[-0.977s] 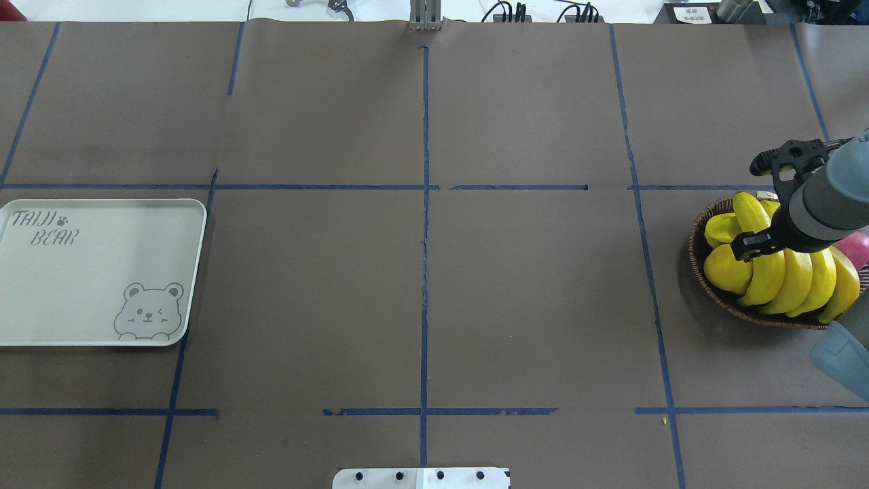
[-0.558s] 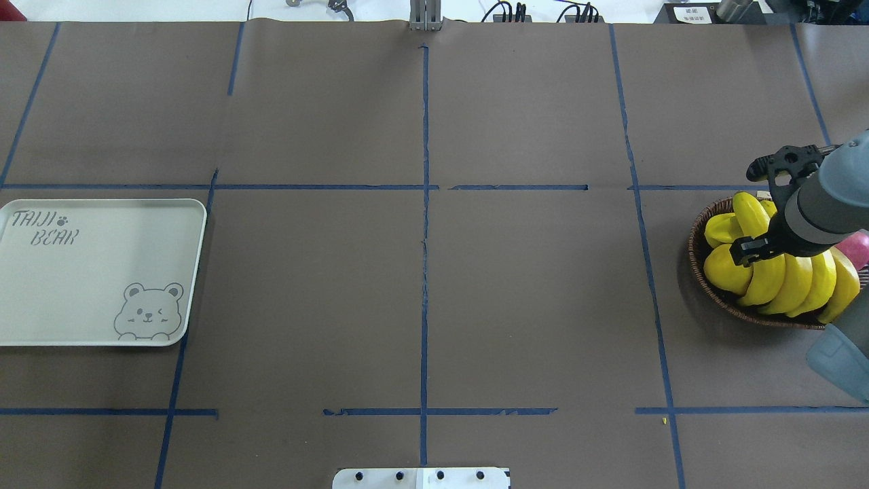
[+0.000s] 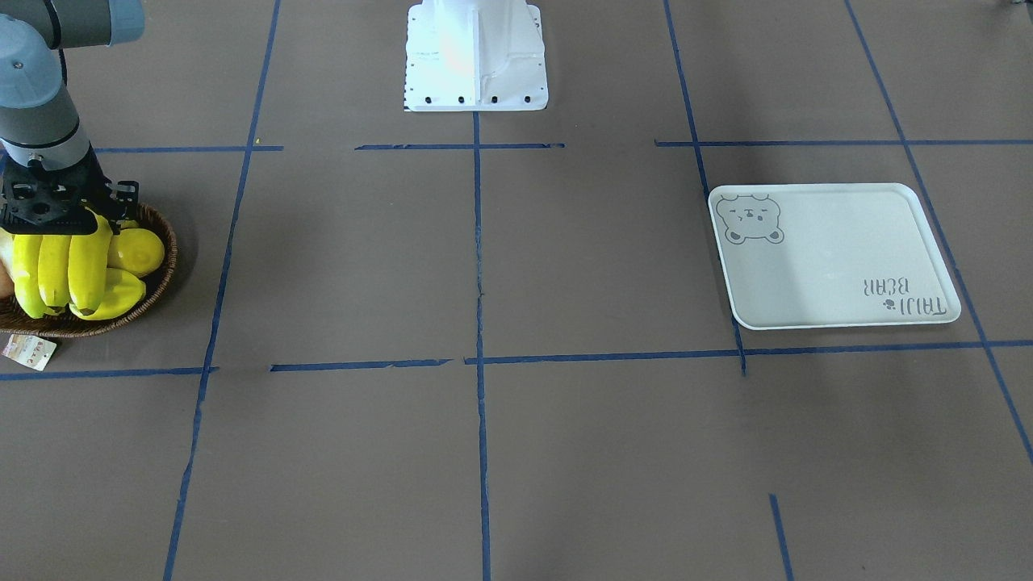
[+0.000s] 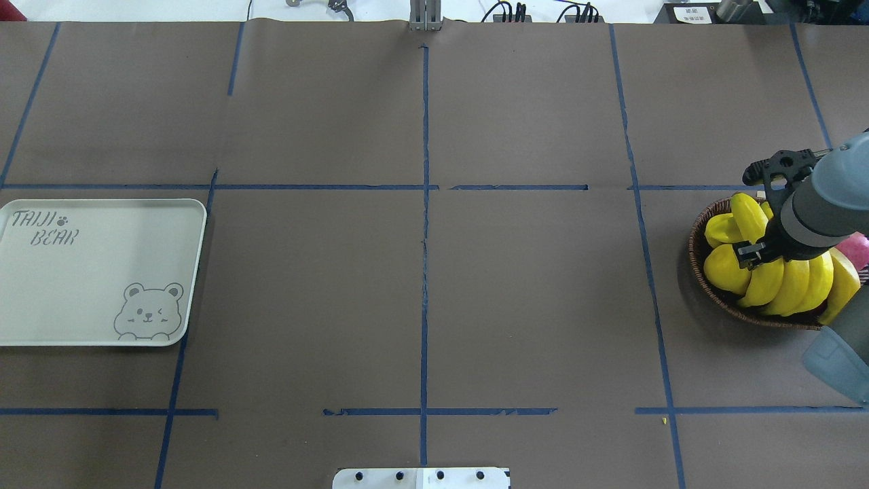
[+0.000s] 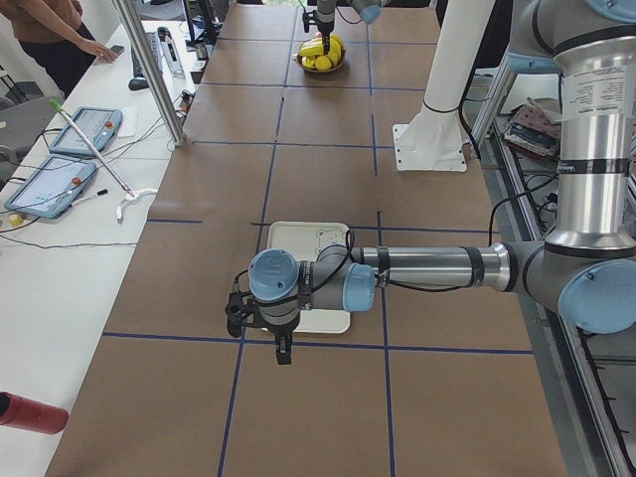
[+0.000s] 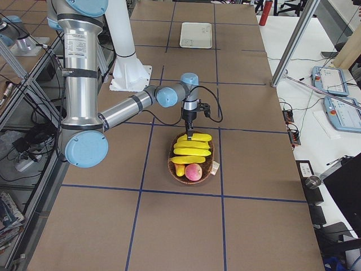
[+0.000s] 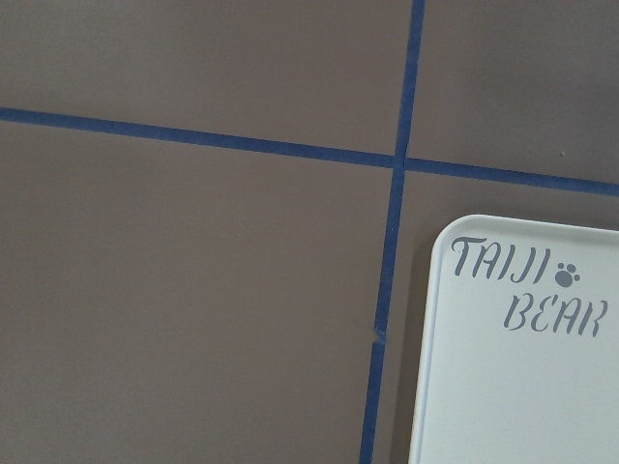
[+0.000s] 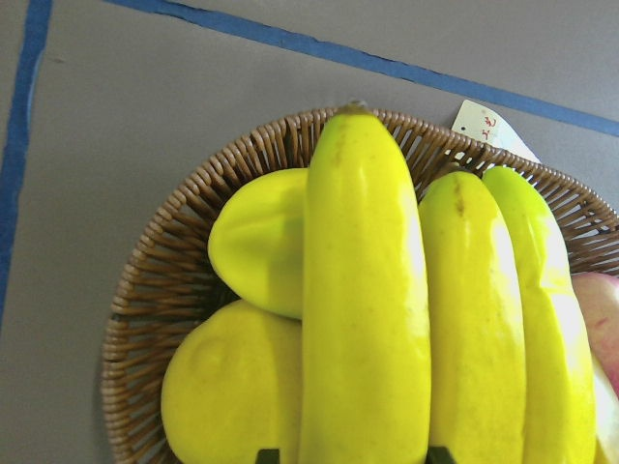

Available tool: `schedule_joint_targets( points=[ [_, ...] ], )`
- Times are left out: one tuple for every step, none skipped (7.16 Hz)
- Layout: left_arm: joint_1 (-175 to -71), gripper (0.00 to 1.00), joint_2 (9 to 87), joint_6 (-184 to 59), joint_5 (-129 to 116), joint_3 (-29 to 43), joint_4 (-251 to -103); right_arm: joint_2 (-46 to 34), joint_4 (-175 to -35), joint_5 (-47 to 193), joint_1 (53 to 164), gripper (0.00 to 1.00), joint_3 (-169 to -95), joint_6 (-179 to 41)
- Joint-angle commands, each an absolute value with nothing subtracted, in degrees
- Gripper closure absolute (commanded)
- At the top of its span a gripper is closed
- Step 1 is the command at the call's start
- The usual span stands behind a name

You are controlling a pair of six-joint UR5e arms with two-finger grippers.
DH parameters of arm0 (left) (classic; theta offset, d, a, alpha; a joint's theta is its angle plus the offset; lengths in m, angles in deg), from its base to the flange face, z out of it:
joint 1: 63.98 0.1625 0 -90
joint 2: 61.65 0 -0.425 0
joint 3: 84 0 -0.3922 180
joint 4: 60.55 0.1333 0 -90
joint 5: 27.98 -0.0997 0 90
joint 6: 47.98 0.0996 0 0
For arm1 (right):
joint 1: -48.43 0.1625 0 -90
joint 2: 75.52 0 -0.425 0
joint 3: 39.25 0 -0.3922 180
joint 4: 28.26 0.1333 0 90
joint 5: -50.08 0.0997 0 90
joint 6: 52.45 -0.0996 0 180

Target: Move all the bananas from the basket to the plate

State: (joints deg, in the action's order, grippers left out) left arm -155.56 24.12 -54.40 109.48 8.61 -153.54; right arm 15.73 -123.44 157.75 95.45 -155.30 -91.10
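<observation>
Across the worktop [image 4: 529,305], dull brown paper ruled into large squares by blue tape [image 4: 424,272]. At 12 o'clock from overhead, black cables [image 4: 506,12] along a white edge. From the left end, at 9 o'clock, a white side desk [image 5: 40,298] with two tablets [image 5: 50,184]; at 11 o'clock, a person [image 5: 55,35]; at 8 o'clock, a red cylinder [image 5: 30,412]. Even, soft light throughout.

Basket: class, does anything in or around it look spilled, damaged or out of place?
Nothing stands out. The bananas lie side by side inside the basket, none spilled or visibly damaged. Its paper tag trails onto the table, which looks harmless. The right pincer straddles one banana.
</observation>
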Motion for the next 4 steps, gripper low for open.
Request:
schedule_joint_targets(
  points=[
    [-155.56, 0.00, 24.13, -54.40, 109.48, 8.63, -153.54, 15.62, -123.71, 157.75, 95.45, 0.51, -155.27, -91.04],
    [-155.56, 0.00, 24.13, -54.40, 109.48, 8.72, -153.63, 15.54, -123.80, 157.75, 95.53, 0.63, -155.35, -91.04],
    [-155.56, 0.00, 24.13, -54.40, 109.48, 8.81, -153.63, 15.62, -123.80, 157.75, 95.71, 0.79, -155.79, -91.04],
    [-155.56, 0.00, 24.13, -54.57, 109.48, 9.16, -153.63, 15.71, -123.71, 157.84, 96.23, 0.96, -156.23, -90.95]
  ],
)
